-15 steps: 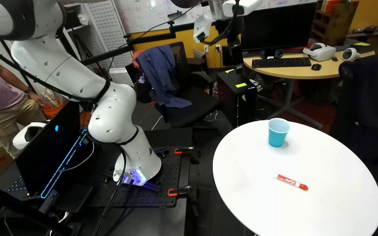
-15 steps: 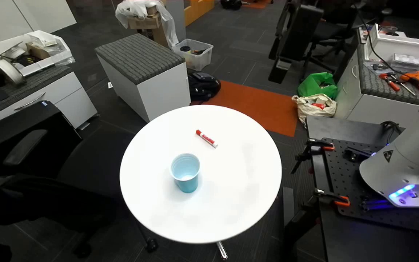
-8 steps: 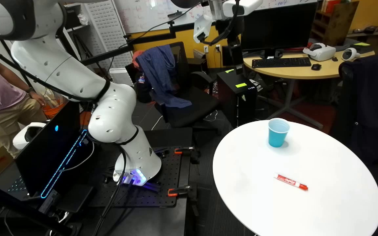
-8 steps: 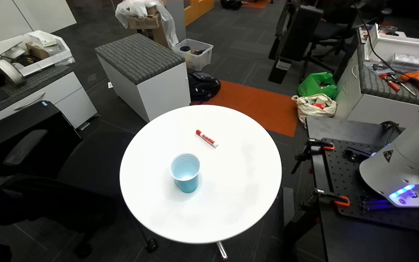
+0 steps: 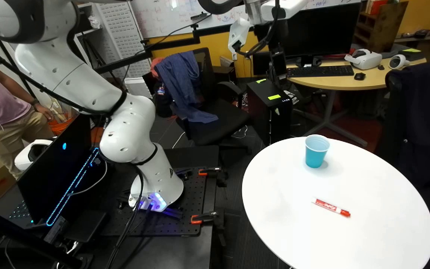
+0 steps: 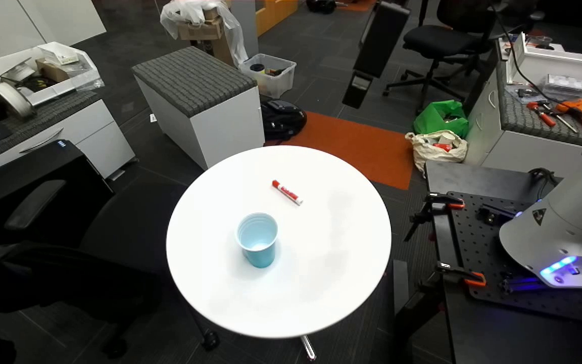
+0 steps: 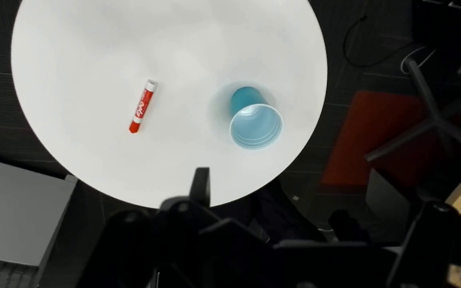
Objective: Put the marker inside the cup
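The red marker with a white end lies flat on the round white table in both exterior views [image 5: 331,207] [image 6: 287,192] and the wrist view [image 7: 143,105]. The light blue cup stands upright and empty on the table, apart from the marker, in both exterior views [image 5: 315,154] [image 6: 259,255] and the wrist view [image 7: 254,127]. My gripper [image 5: 281,79] is high above the table and touches neither thing. It also shows in an exterior view [image 6: 357,92]. In the wrist view my gripper [image 7: 310,184] stands open with nothing held. Its right finger is hard to see against the dark floor.
The round white table [image 5: 289,228] stands beside the black robot bench [image 5: 185,246], with a gap between them. Clamps [image 6: 460,275] sit on the bench edge. A dark chair [image 6: 134,217] stands close to the table. A wooden desk with a monitor [image 5: 319,33] is farther off.
My arm and gripper have moved in the last half second: rightward in an exterior view, left and slightly up in the other exterior view. The marker and cup have not moved.
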